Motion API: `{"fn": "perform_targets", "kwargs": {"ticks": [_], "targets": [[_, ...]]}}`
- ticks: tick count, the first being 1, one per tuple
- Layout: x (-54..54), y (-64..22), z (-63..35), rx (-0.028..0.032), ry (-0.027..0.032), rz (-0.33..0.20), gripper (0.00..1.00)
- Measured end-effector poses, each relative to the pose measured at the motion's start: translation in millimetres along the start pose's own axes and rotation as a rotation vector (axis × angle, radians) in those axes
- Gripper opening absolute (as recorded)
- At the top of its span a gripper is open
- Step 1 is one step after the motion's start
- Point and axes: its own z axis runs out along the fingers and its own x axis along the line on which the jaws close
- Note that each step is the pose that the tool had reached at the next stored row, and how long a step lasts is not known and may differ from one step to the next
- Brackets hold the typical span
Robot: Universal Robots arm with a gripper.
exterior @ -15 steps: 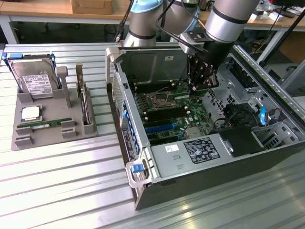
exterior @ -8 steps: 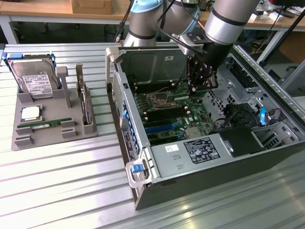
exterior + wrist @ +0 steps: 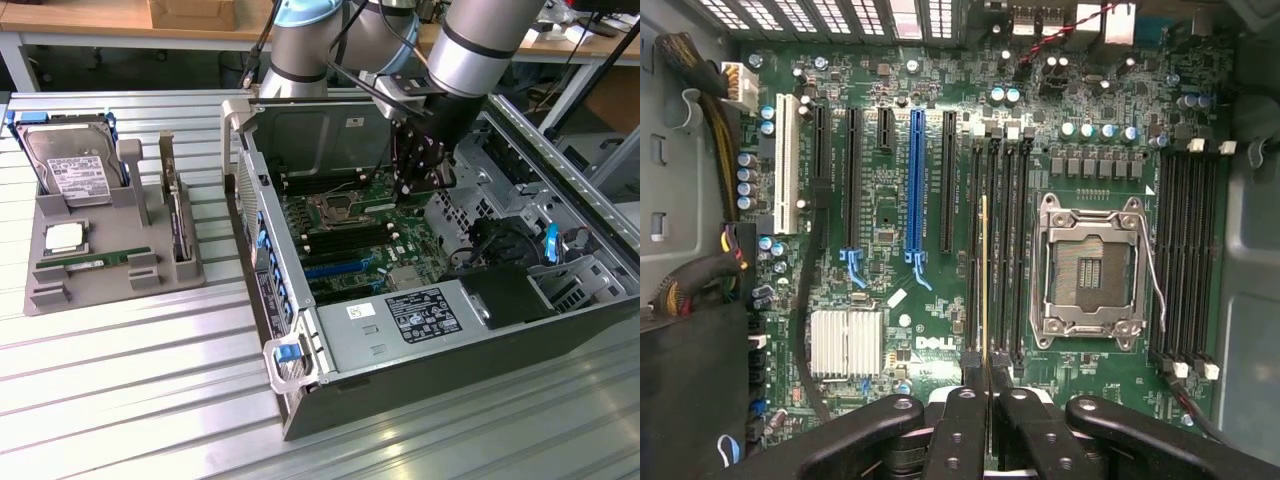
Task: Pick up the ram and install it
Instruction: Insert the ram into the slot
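In the wrist view my gripper (image 3: 986, 378) is shut on the ram (image 3: 985, 270), a thin green stick seen edge-on. It hangs over the black memory slots (image 3: 995, 240), between the blue slot and the processor socket, in line with them; whether it touches a slot I cannot tell. In the exterior view the gripper (image 3: 420, 178) reaches down into the open computer case (image 3: 300, 400), just above the motherboard (image 3: 350, 225). Another green ram stick (image 3: 95, 262) stands on edge in the grey holder tray (image 3: 110, 295) at the exterior view's left.
The tray also holds a silver hard drive (image 3: 70, 165) and a square processor chip (image 3: 65, 238). Near the ram are the open processor socket (image 3: 1090, 272), a blue slot (image 3: 915, 180) and a silver heatsink (image 3: 847, 343). Cables (image 3: 700, 270) and drive bays (image 3: 560, 270) crowd the case.
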Motion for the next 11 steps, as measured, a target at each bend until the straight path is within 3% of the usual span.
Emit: {"fn": "perform_targets", "kwargs": {"ticks": [11], "targets": [[0.1,-0.2,7.0,0.0,0.0,0.0,0.12]]}}
